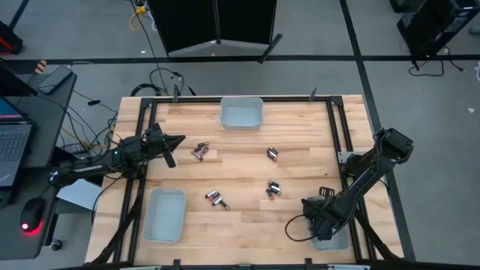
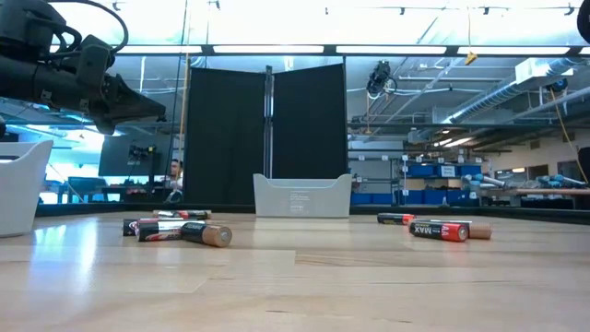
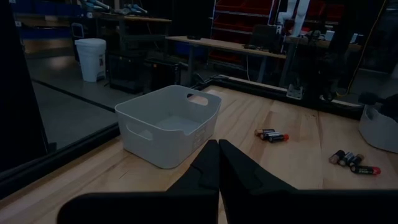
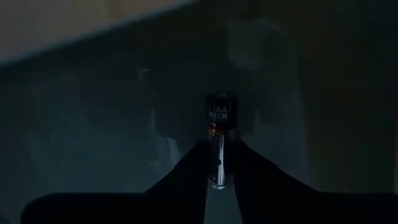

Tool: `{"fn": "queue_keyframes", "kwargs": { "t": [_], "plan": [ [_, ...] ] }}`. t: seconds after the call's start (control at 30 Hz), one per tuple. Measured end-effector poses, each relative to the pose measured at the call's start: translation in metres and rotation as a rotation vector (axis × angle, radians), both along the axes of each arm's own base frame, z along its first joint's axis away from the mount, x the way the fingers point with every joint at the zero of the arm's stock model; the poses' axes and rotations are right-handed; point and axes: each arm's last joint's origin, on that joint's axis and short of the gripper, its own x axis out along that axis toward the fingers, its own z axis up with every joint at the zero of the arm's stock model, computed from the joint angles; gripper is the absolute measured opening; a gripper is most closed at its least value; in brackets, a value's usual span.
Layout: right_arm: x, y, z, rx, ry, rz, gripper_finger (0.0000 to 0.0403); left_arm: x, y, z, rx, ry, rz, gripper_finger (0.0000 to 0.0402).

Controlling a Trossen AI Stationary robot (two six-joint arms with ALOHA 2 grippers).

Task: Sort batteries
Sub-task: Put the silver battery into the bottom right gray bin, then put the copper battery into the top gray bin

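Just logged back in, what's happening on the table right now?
The right end effector is down inside the tray at the table's near right corner, with a black battery between its fingers. The left end effector hovers shut above the left side. Several batteries lie loose on the wooden table.

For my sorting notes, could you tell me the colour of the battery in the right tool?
Black with a red band, best seen in the right wrist view: battery.

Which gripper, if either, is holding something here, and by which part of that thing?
The right gripper pinches a black AAA battery by one end, its other end sticking out beyond the fingertips, over a tray. The left gripper is shut and holds nothing.
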Motion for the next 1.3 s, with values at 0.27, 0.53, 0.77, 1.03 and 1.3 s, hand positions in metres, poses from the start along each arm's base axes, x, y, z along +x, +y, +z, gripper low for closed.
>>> {"fn": "queue_keyframes", "kwargs": {
  "t": [0.27, 0.53, 0.77, 1.03, 1.3],
  "plan": [
    [0.008, 0.009, 0.028, -0.013, 0.028, -0.001, 0.0136, 0.0, 0.0, 0.0, 0.049, 0.025, -0.003, 0.0006],
    [0.025, 0.01, 0.09, -0.077, 0.035, 0.012, 0.0152, 0.0, 0.0, 0.0, 0.048, 0.023, -0.003, 0.0006],
    [0.072, -0.015, 0.113, -0.035, -0.144, 0.093, 0.0101, 0.0, 0.0, 0.007, 0.062, -0.046, -0.001, 0.0006],
    [0.137, -0.068, 0.091, 0.015, -0.494, 0.197, 0.0009, 0.0, 0.0, 0.014, -0.02, -0.171, -0.002, 0.0006],
    [0.154, -0.112, 0.058, -0.033, -0.666, 0.18, 0.002, 0.005, -0.005, 0.015, -0.113, -0.194, -0.208, 0.0006]
  ]
}}
